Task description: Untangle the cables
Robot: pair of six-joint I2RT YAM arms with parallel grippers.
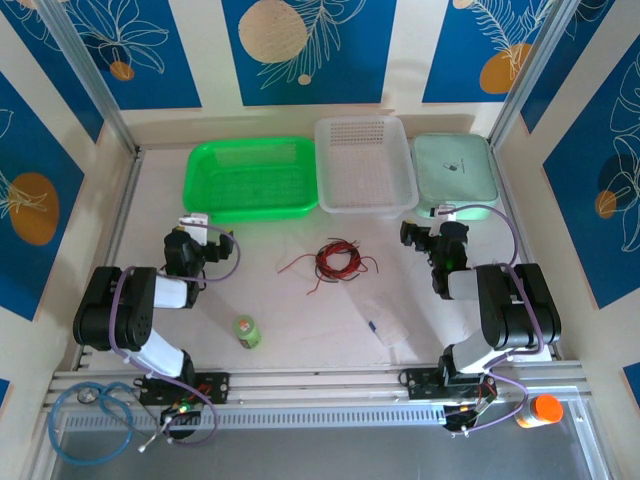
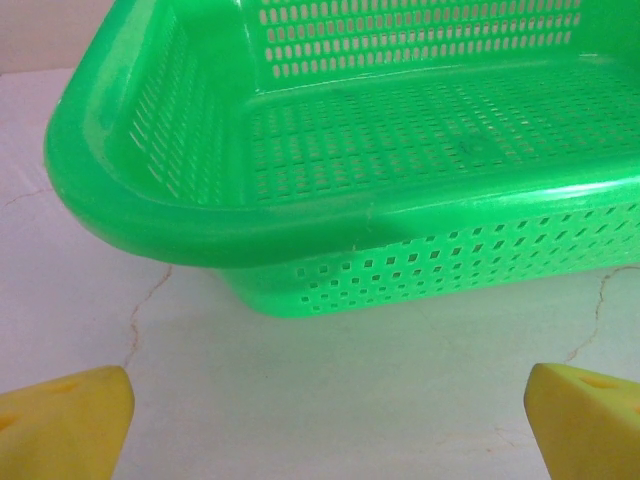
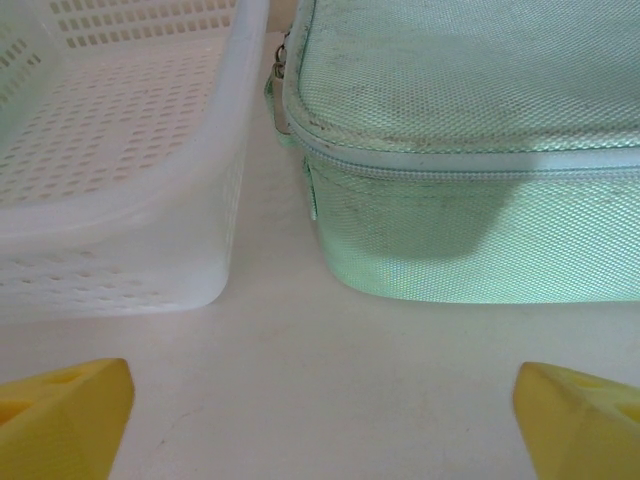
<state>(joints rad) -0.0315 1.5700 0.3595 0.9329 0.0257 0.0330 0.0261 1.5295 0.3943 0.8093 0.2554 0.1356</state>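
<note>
The cables [image 1: 335,262], a red and black tangle, lie on the bare desk [image 1: 290,310] near its middle, in front of the baskets along the far edge and well apart from both tools. The left tool [image 2: 330,392] stands wide and empty, facing a rounded corner of the green basket [image 2: 400,160]. The right tool [image 3: 322,385] is also wide and empty, facing the gap between the white basket [image 3: 120,150] and the mint case [image 3: 470,150] near the far right corner.
</note>
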